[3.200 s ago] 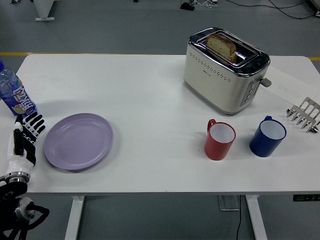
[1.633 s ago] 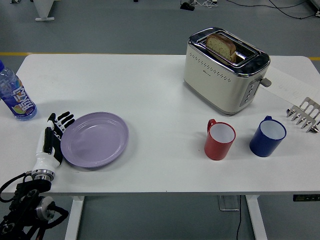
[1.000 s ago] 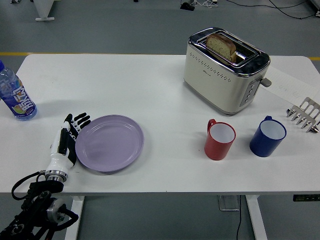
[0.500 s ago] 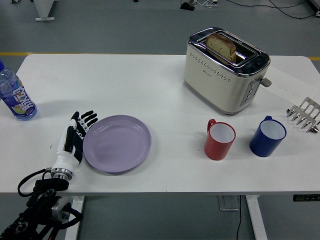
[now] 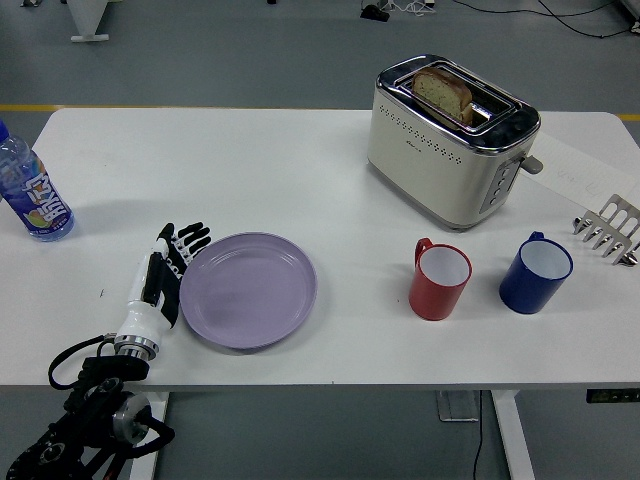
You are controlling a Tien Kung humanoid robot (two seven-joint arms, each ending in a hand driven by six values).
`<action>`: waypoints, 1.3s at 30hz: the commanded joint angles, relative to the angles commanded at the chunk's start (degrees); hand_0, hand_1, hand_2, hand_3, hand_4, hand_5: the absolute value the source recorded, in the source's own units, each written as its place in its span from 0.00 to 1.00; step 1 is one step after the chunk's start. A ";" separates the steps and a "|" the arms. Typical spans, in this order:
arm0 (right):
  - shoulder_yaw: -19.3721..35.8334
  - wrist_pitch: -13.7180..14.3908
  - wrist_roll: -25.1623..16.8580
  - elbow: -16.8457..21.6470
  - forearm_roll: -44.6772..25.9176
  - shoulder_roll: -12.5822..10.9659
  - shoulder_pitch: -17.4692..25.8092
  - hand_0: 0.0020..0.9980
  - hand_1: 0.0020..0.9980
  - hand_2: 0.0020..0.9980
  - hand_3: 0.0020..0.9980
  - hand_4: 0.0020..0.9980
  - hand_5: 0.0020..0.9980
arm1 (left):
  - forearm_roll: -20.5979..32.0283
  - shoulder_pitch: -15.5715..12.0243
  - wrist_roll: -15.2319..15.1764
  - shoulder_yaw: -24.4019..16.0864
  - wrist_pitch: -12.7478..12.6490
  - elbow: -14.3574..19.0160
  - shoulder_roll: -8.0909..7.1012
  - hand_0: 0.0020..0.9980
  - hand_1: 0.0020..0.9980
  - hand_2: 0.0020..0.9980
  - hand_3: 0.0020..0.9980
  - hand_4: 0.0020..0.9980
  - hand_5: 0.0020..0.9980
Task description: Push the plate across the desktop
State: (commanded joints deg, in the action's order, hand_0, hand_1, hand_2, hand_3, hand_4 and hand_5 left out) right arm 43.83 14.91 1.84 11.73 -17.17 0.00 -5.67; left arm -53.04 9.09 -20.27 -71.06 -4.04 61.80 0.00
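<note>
Left robot hand (image 5: 165, 282) lies flat on the worktop (image 5: 300, 170), fingers straight and slightly spread, gripping nothing. Fingertips (image 5: 190, 236) and the hand's inner edge touch the left rim of the plate (image 5: 248, 289). Wrist and black arm trail back off the near edge at lower left. Right robot hand not visible.

Plate: lavender, empty, flat on the worktop, directly right of the hand, near the front edge, left of centre.

Bottle (image 5: 30, 194): up and left of the hand, well apart, upright at the worktop's left edge, blue cap and label.

Red mug (image 5: 438, 280): far right of the hand, past the plate, upright, handle toward upper left. Blue mug (image 5: 536, 271): just beyond the red one, further right, the two apart, handle at the top.

Toaster (image 5: 450, 140): far up and right of the hand, cream and chrome, a slice of bread (image 5: 443, 94) standing in its slot.

Metal rack (image 5: 609, 230): farthest from the hand, at the right edge, beyond the blue mug.
</note>
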 joint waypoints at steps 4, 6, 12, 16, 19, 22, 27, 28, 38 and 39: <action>0.06 0.00 0.06 0.01 0.17 0.00 -0.02 0.57 0.48 0.63 0.64 0.42 0.60 | 0.29 0.13 0.02 1.18 0.01 0.01 0.00 0.80 0.78 0.75 0.66 0.54 1.00; 0.15 -0.01 0.06 0.00 0.32 0.00 -0.01 0.57 0.48 0.63 0.64 0.42 0.60 | 0.44 0.21 0.01 1.92 0.04 0.01 0.00 0.80 0.78 0.75 0.66 0.54 1.00; 0.17 -0.06 0.01 -0.02 0.34 0.00 -0.06 0.57 0.48 0.63 0.64 0.42 0.60 | 0.81 0.48 -0.02 3.64 0.02 0.31 0.00 0.80 0.78 0.75 0.66 0.54 1.00; 0.16 -0.06 0.01 -0.02 0.36 0.00 -0.12 0.57 0.48 0.63 0.64 0.42 0.60 | 1.16 0.64 -0.01 5.06 0.01 0.56 0.00 0.80 0.78 0.75 0.66 0.54 1.00; 0.18 -0.04 0.03 -0.01 0.40 0.00 -0.13 0.57 0.48 0.63 0.64 0.42 0.60 | 1.44 0.71 -0.01 5.67 -0.02 0.57 0.00 0.80 0.78 0.75 0.66 0.54 1.00; 0.24 -0.01 0.08 0.01 0.50 0.00 -0.11 0.57 0.48 0.63 0.64 0.42 0.60 | 1.77 0.78 -0.02 6.37 -0.07 0.70 0.00 0.80 0.78 0.75 0.66 0.54 1.00; 0.30 0.05 0.13 0.03 0.60 0.00 -0.10 0.57 0.48 0.63 0.64 0.42 0.60 | 2.17 0.90 -0.01 7.11 -0.08 0.89 0.00 0.80 0.78 0.75 0.66 0.54 1.00; 0.35 0.05 0.14 0.04 0.67 0.00 -0.07 0.57 0.48 0.63 0.64 0.42 0.60 | 2.28 0.95 -0.02 7.39 -0.09 0.95 0.00 0.80 0.78 0.75 0.66 0.54 1.00; 0.49 0.18 0.19 0.09 0.79 0.00 0.05 0.57 0.48 0.63 0.64 0.42 0.60 | 3.14 1.29 -0.05 10.27 -0.10 1.25 0.00 0.80 0.78 0.75 0.66 0.54 1.00; 0.50 0.18 0.19 0.10 0.81 0.00 0.06 0.57 0.48 0.63 0.64 0.42 0.60 | 3.18 1.31 -0.05 10.40 -0.10 1.26 0.00 0.80 0.78 0.75 0.66 0.54 1.00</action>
State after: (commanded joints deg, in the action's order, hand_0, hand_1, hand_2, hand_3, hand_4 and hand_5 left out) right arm 44.33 15.09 2.03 11.83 -16.36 0.00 -5.61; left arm -49.86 10.40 -20.32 -60.66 -4.14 63.05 0.00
